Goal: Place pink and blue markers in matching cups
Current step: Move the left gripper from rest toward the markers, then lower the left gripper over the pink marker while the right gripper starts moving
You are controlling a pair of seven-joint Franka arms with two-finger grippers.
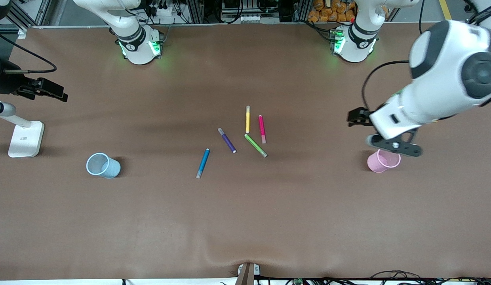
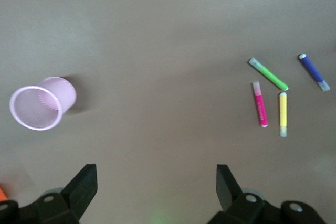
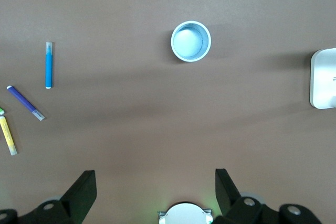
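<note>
The pink marker (image 1: 262, 129) (image 2: 260, 104) lies flat mid-table in a loose cluster of pens. The blue marker (image 1: 202, 163) (image 3: 49, 65) lies apart from them, nearer the front camera. The pink cup (image 1: 382, 161) (image 2: 41, 103) stands upright toward the left arm's end of the table. The blue cup (image 1: 102, 165) (image 3: 190, 41) stands upright toward the right arm's end. My left gripper (image 1: 396, 147) (image 2: 156, 182) hangs open and empty in the air, over the table beside the pink cup. My right gripper (image 1: 51, 92) (image 3: 156, 184) is open and empty, high over the right arm's end.
A purple marker (image 1: 227, 140), a green marker (image 1: 255, 145) and a yellow marker (image 1: 248, 119) lie beside the pink one. A white stand (image 1: 25, 138) (image 3: 323, 80) sits at the right arm's end. Brown tabletop stretches between markers and cups.
</note>
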